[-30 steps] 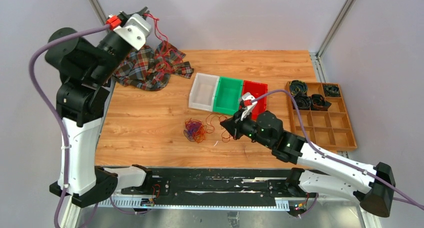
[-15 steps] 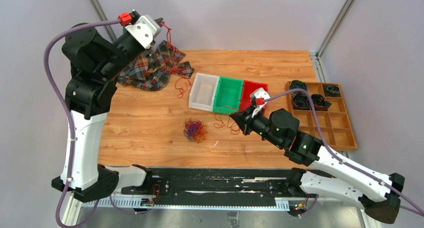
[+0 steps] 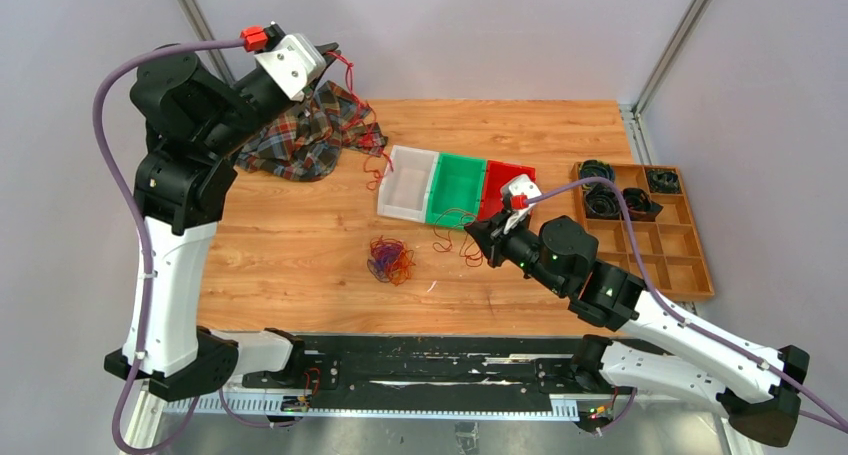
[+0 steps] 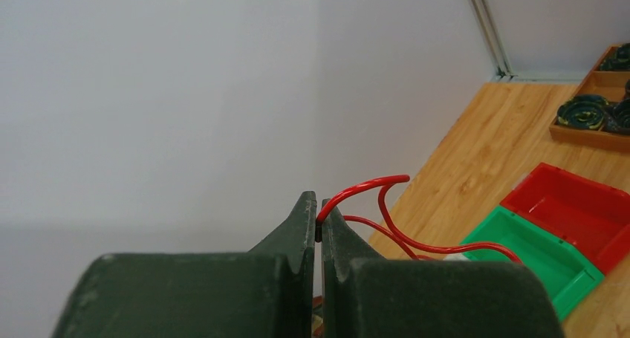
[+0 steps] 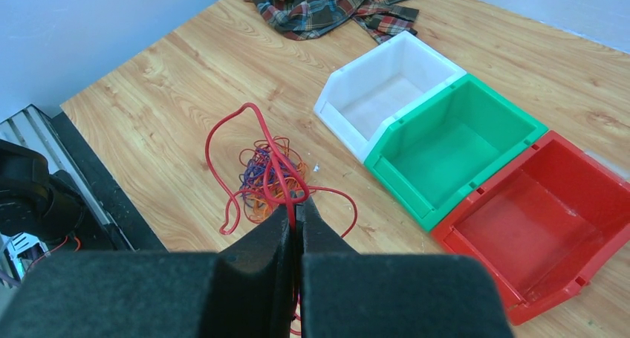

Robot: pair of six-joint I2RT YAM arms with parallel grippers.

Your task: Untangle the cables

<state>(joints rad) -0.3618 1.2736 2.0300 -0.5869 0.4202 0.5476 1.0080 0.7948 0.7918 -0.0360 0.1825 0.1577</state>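
Note:
My left gripper (image 3: 335, 51) is raised high over the table's far left corner. It is shut on the end of a red cable (image 3: 377, 157) that hangs down past the plaid cloth; the left wrist view shows the cable (image 4: 371, 182) pinched at the fingertips (image 4: 319, 218). My right gripper (image 3: 470, 237) is just in front of the green bin, shut on a looped red cable (image 5: 276, 158). A small tangle of red, orange and purple cables (image 3: 390, 259) lies on the table to its left and also shows in the right wrist view (image 5: 261, 176). No link shows between the two held cables.
A white bin (image 3: 405, 182), a green bin (image 3: 455, 188) and a red bin (image 3: 515, 180) stand in a row mid-table. A plaid cloth (image 3: 300, 135) lies at the far left. A wooden compartment tray (image 3: 650, 240) with black coils sits at the right.
My left gripper swung right over the cloth, carrying its red cable toward the white bin. My right gripper moved right, up toward the bins, pulling its red cable away from the tangle.

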